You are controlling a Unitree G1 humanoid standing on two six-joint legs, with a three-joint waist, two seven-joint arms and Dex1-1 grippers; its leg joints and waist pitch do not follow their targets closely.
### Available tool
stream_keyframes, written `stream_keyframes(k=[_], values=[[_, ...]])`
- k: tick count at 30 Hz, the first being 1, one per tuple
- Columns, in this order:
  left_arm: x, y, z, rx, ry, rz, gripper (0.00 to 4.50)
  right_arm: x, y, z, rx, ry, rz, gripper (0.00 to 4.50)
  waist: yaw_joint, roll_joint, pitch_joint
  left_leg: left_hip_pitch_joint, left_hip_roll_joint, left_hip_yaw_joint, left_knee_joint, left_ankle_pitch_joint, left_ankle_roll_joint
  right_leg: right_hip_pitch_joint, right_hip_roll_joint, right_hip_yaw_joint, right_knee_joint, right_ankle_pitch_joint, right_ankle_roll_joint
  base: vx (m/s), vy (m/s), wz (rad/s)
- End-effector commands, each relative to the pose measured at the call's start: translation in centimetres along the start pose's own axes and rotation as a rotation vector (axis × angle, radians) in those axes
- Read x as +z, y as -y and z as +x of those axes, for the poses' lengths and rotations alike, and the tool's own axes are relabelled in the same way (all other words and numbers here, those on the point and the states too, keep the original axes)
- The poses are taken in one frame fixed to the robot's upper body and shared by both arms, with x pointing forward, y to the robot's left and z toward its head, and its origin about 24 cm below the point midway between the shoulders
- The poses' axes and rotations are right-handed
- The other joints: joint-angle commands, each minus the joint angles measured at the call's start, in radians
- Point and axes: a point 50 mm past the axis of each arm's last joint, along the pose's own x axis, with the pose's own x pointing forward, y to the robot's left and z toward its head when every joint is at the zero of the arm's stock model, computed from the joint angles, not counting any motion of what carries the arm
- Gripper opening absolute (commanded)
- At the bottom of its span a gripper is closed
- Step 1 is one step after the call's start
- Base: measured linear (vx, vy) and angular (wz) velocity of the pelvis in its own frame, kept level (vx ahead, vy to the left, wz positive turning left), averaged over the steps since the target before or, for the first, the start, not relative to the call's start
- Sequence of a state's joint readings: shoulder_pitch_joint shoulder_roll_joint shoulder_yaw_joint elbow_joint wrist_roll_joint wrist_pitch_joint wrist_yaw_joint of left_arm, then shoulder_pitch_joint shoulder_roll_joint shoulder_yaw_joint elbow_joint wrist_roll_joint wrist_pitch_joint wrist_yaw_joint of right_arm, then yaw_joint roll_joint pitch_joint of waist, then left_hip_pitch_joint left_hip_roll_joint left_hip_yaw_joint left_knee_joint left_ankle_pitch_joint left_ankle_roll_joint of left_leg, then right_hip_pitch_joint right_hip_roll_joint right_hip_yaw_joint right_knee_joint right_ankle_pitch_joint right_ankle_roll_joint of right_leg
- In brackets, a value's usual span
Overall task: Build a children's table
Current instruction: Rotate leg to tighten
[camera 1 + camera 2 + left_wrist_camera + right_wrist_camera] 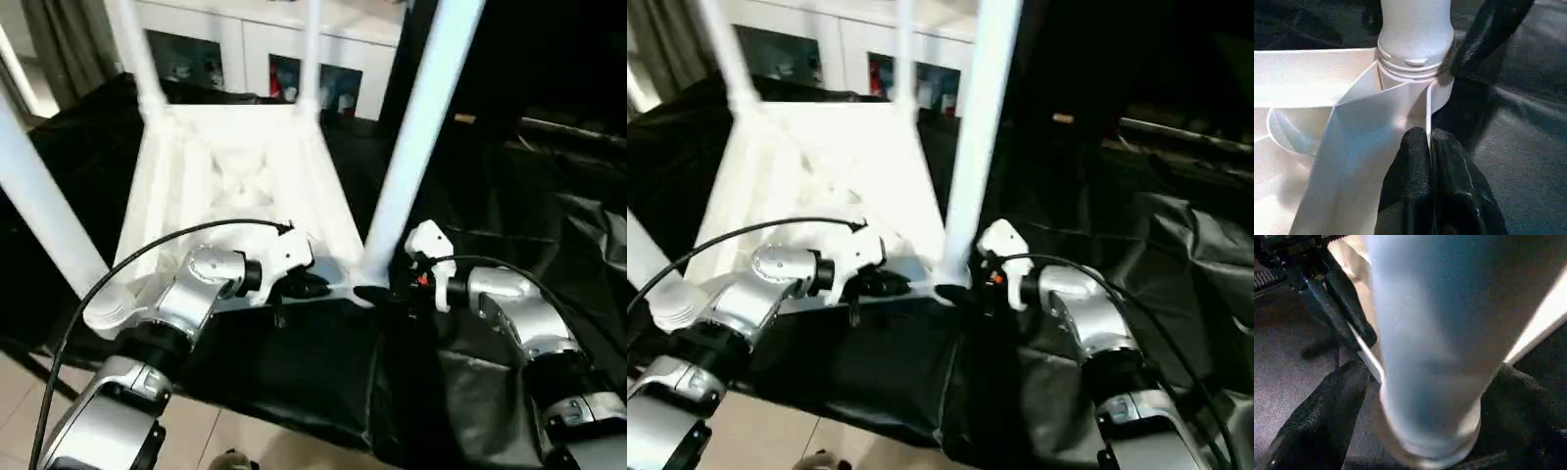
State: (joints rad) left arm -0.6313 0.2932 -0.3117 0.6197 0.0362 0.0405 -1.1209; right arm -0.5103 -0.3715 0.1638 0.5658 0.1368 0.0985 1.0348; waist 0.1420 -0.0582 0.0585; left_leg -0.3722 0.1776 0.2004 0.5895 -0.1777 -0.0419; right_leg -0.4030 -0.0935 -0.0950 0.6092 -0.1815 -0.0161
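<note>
Left eye view: the upturned children's table point(235, 166) lies on the black-draped counter point(294, 377), legs up. The left tool point(312, 284) is clamped on its near rim; the right tool point(1415, 396), fingers apart, straddles the near-right leg point(416, 137).

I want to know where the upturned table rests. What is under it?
The table top lies ribbed side up on a black cloth, which spreads around it. What lies beneath the cloth is covered; pale floor tiles show past its near edge.
</note>
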Motion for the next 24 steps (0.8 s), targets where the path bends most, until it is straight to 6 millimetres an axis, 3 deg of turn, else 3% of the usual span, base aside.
stream_keyframes(k=[1, 3, 18, 21, 24], values=[[1.2, 0.5, 0.6, -0.045, 0.065, 0.023, 0.00, 0.5, 0.2, -0.1, 0.006, 0.009, -0.012, 3.98, -0.006, -0.005, -0.064, 0.020, 0.071, -0.029, -0.075, -0.211, 0.024, 0.045, -0.086, 0.064, -0.071, -0.221, -0.207, 0.000, 0.000, 0.00], [1.2, 0.6, 0.5, -0.048, 0.063, 0.020, 0.00, 0.6, 0.1, 0.0, 0.014, 0.019, 0.000, 3.98, -0.007, -0.006, -0.064, 0.019, 0.070, -0.029, -0.075, -0.214, 0.024, 0.045, -0.084, 0.064, -0.072, -0.222, -0.204, 0.000, 0.000, 0.00], [1.0, 0.5, 0.3, -0.033, 0.045, 0.012, 0.00, -0.2, -0.1, 0.6, 0.001, 0.012, 0.035, 2.72, -0.007, -0.004, -0.066, 0.019, 0.068, -0.029, -0.073, -0.200, 0.023, 0.048, -0.083, 0.063, -0.069, -0.205, -0.206, 0.000, 0.000, 0.00], [0.9, 0.0, 0.6, 0.029, 0.037, -0.011, 0.00, -0.7, 0.4, 1.0, -0.120, 0.016, 0.083, 2.66, -0.009, -0.004, -0.064, 0.020, 0.069, -0.030, -0.074, -0.217, 0.015, 0.044, -0.085, 0.063, -0.072, -0.231, -0.204, 0.000, 0.000, 0.00], [1.0, -1.5, 1.7, 0.206, 0.006, -0.060, 0.00, -2.2, 1.1, 1.9, -0.330, -0.015, 0.199, 2.64, -0.025, -0.008, -0.060, 0.021, 0.065, -0.034, -0.079, -0.271, -0.018, 0.043, -0.085, 0.061, -0.085, -0.344, -0.175, 0.000, 0.000, 0.00]])
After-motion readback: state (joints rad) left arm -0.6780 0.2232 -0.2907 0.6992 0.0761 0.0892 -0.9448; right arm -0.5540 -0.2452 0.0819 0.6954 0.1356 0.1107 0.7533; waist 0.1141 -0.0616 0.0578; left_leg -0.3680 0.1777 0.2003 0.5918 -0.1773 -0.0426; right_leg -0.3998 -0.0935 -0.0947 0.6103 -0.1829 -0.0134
